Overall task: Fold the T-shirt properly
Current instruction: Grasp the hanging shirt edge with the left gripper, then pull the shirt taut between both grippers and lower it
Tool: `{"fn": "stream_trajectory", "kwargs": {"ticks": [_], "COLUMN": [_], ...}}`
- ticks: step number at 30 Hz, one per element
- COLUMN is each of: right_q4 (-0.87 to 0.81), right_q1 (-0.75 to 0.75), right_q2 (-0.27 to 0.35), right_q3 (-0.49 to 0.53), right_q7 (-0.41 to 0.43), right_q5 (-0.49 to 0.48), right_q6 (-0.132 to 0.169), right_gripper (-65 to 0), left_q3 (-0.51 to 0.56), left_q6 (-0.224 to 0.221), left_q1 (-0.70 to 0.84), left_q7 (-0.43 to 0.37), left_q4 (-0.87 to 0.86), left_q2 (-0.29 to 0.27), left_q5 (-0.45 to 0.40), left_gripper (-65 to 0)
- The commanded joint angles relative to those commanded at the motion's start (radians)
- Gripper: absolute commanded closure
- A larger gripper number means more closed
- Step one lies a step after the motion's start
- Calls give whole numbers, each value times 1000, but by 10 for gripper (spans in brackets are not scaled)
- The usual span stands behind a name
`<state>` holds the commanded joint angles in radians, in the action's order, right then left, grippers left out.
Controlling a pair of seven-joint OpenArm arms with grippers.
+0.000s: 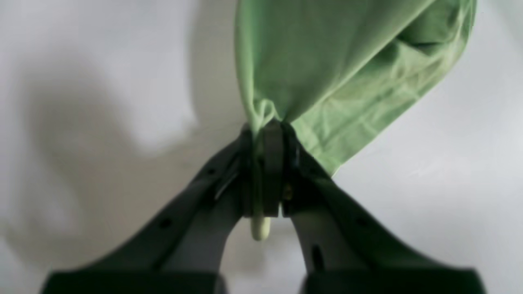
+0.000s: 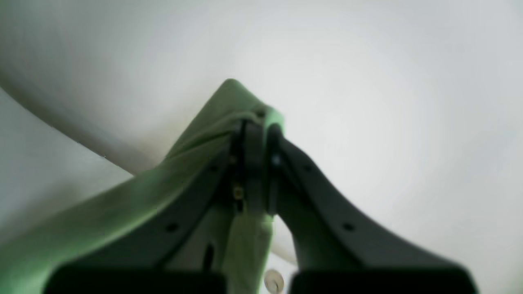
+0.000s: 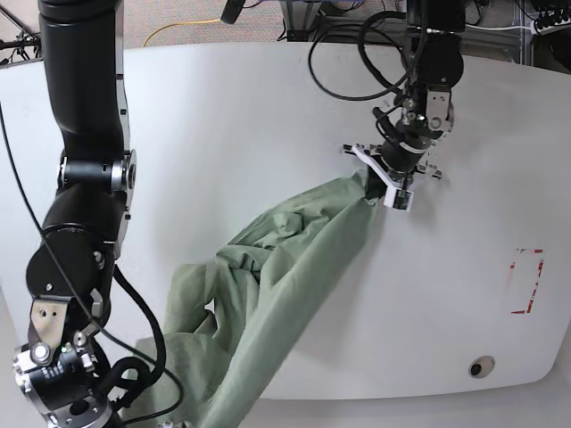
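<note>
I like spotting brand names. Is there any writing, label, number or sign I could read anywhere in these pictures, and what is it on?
None can be read.
T-shirt: no print or label shows.
Red marking on the table: a rough outline, no letters made out.
Both grippers, left and right: no lettering visible.

Both wrist views are soft and out of focus. In the left wrist view the T-shirt (image 1: pixel 327 61) runs off the top edge of the frame. In the right wrist view it leaves at the lower left corner. In the base view its lower end is cut off at the bottom edge, and the right hand (image 2: pixel 255 122) is hidden there at the lower left. A small pale round item (image 2: pixel 273 281) at the bottom of the right wrist view is too blurred to identify.
</note>
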<state>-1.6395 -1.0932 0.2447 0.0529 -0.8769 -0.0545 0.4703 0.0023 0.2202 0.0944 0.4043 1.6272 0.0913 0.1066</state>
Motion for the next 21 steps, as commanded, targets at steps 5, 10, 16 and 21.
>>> {"fn": "stream_trajectory", "kwargs": {"ticks": [5,10,16,21], "right_q4": [157,236,264,264], "right_q1": [-63,-121,-189,-212], "right_q2": [3,5,-2,3], "right_q3": [-3,-3,-35,-38], "right_q7": [3,3,3,3], "right_q5": [0,-2,-2,-2], "right_q6": [0,0,0,3], "right_gripper": [0,0,0,0], "left_q3": [-89,-206,-267,-298], "left_q6": [0,0,2,2], "left_q1": [-8,-114,-259,-414], "left_q7": [12,91,180,273], "left_q4": [81,153,218,253], "left_q2": [72,107,158,218], "left_q5": [0,0,0,0], "left_gripper": [-7,-7,-8,-8]}}
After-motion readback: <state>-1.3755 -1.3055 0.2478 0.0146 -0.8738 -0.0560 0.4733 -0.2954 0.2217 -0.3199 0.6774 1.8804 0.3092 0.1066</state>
